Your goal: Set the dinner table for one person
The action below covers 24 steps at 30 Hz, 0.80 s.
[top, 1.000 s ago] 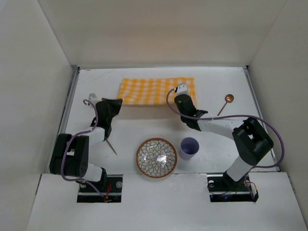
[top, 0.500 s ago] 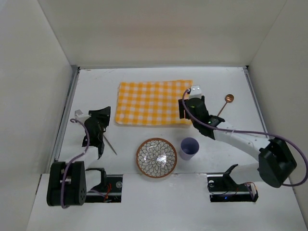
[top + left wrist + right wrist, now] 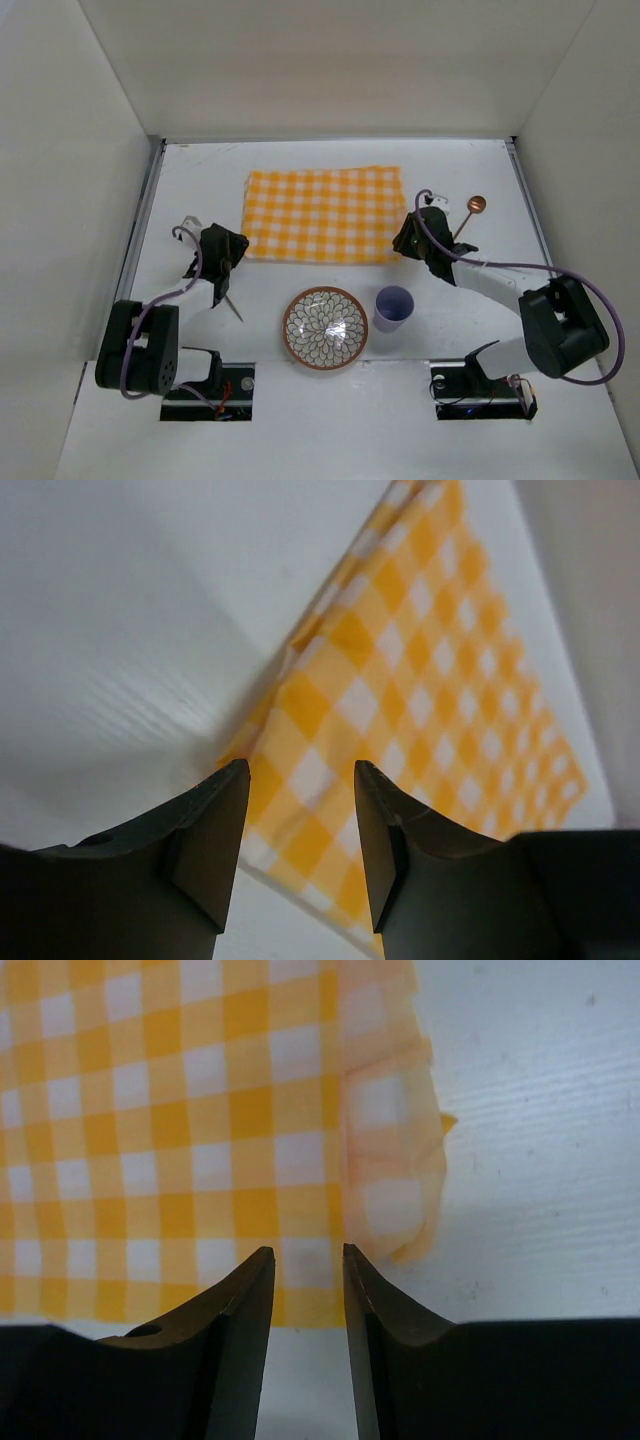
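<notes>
The light, limp cloth lay flat on the white surface, best pinched at its near corners, where the left fingers gaped wide and the right fingers stood narrowly apart, both empty.

The dinner table is a flat white top with pale walls around it. On it a yellow-and-white checked cloth lies spread between the left pincer and the right pincer. The cloth's corner by the right pincer is folded over. A thin pointed utensil lies just on the near side of the left pincer. A copper-headed spoon lies just right of the right pincer. A patterned bowl and a lilac cup stand on the near side of the right pincer, the cup nearer to it.
</notes>
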Each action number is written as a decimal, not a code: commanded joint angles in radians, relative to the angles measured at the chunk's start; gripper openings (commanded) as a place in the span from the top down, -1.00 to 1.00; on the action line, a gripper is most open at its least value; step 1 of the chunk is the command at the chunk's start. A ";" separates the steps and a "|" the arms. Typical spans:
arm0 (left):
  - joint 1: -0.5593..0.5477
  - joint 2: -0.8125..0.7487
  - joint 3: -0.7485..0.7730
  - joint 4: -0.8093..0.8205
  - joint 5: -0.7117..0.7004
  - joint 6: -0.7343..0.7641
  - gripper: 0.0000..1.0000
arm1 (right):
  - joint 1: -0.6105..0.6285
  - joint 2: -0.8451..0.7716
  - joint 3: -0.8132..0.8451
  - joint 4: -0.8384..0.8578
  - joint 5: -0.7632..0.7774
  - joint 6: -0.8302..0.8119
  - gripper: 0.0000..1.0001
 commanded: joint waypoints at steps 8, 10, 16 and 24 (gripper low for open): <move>-0.037 0.125 0.010 -0.008 -0.021 0.043 0.58 | 0.020 -0.146 -0.114 0.103 0.038 0.073 -0.01; -0.055 0.123 -0.002 -0.005 -0.019 0.032 0.70 | 0.017 -0.186 -0.128 0.097 0.049 0.076 -0.10; -0.120 0.086 -0.039 -0.016 -0.019 0.026 0.83 | 0.062 -0.346 -0.144 -0.030 0.081 0.061 -0.32; -0.124 0.033 -0.109 -0.038 -0.007 0.040 0.81 | 0.150 -0.545 -0.108 -0.239 0.136 0.018 -0.41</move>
